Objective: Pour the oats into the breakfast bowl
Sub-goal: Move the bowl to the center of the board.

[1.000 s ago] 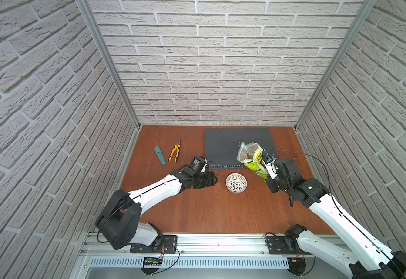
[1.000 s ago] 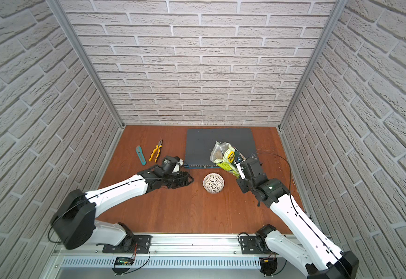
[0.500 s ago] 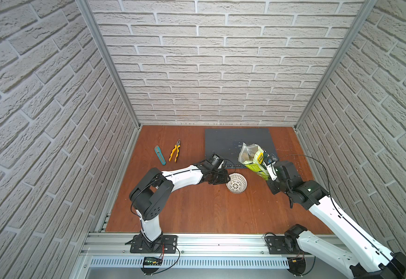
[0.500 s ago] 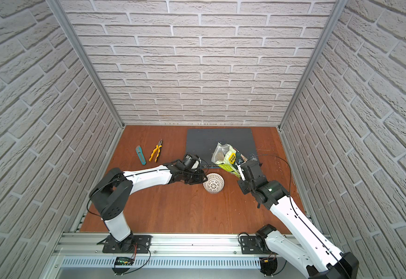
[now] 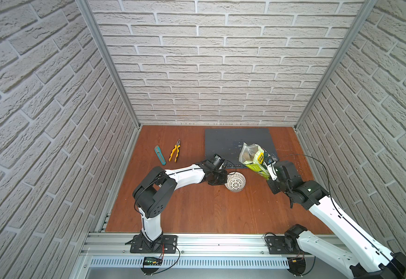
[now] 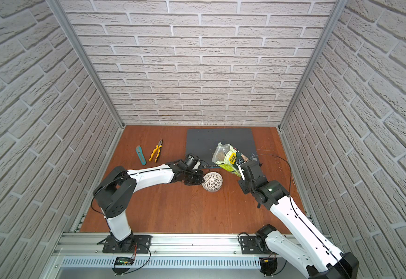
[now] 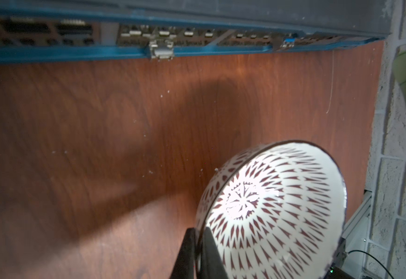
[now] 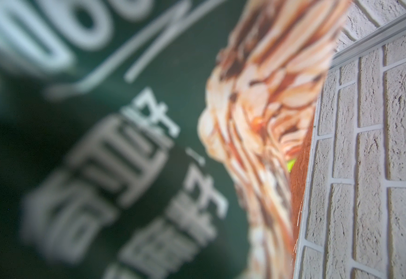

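Left gripper (image 7: 198, 248): jaws pinched the rim of the breakfast bowl (image 5: 235, 182), on the side facing its arm.
Bowl: middle of the wooden table (image 5: 197, 212).
Right gripper (image 5: 268, 166): jaws clamped on the lower end of the pouch (image 5: 255, 159), held tilted, just right of the bowl.
Oats (image 5: 246, 154): inside the pouch's open mouth.
Behind: grey mat (image 5: 223, 140).
Far left: pliers (image 5: 174, 153) beside cutter (image 5: 159, 155).

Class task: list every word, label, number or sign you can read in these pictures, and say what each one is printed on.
On the pouch, dark green panel: white characters, too blurred to read.
On the pouch's yellow label: dark print, too small to read.
No writing visible on the breakfast bowl, pliers or cutter.
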